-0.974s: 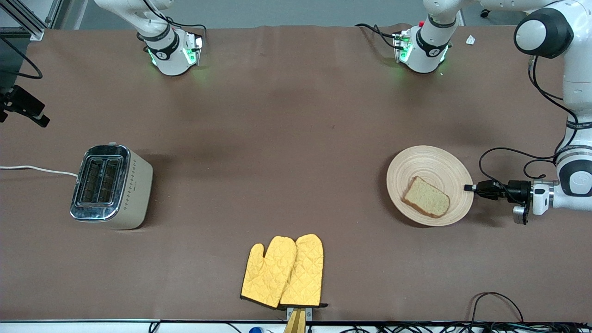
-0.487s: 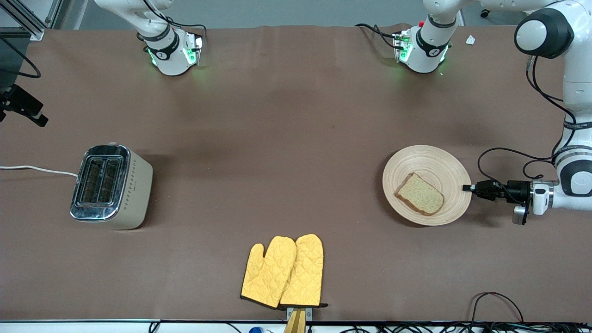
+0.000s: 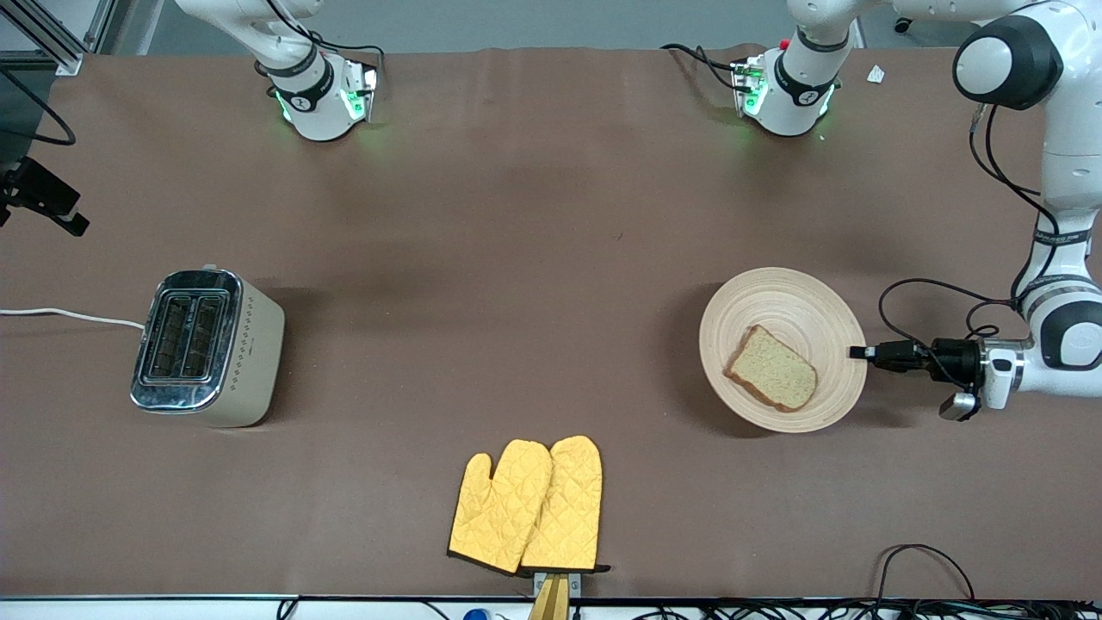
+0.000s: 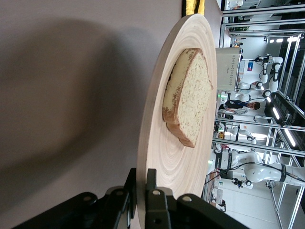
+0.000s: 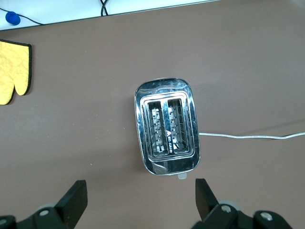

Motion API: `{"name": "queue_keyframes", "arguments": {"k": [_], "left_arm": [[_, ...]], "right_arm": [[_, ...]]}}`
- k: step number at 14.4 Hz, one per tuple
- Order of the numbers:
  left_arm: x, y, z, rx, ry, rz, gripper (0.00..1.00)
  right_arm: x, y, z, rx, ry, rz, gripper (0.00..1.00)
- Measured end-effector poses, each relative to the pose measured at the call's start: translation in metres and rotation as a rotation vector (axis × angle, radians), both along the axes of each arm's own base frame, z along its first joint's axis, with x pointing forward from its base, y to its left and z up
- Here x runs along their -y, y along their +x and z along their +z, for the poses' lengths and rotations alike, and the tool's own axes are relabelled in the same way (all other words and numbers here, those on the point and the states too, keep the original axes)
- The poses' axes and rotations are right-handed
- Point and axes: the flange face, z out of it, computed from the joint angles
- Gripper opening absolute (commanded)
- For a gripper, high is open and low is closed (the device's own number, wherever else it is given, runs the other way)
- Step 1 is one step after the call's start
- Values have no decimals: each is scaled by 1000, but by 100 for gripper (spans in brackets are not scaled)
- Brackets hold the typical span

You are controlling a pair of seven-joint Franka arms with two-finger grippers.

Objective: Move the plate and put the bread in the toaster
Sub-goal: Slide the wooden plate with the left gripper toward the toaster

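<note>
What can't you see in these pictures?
- Front view: most of the right claw; the picture's left edge cuts that arm off.
- Left wrist view: the underside of the plate, hidden by the plate itself.
- Right wrist view: the toaster slots' bottoms, too dark.
- Front view: the oven mitts' undersides.

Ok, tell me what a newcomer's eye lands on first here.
The left gripper, jaws shut on the rim of the wooden plate, with the bread slice lying on it. Then the chrome-topped toaster at the right arm's end, under the open right gripper.
</note>
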Motion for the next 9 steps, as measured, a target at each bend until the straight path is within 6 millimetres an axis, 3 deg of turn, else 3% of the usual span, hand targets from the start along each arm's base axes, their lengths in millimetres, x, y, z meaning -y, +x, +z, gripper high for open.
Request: {"name": "queue_keyframes", "arguments": {"k": [4,9], "left_arm": [[78,21,-5,-4,61,-42,0],[165,19,-31,-8,71,-20,0]], "right_arm": [[1,0,1,2,0,-1,100],[4,-1,7,14,0,-7,100]]}}
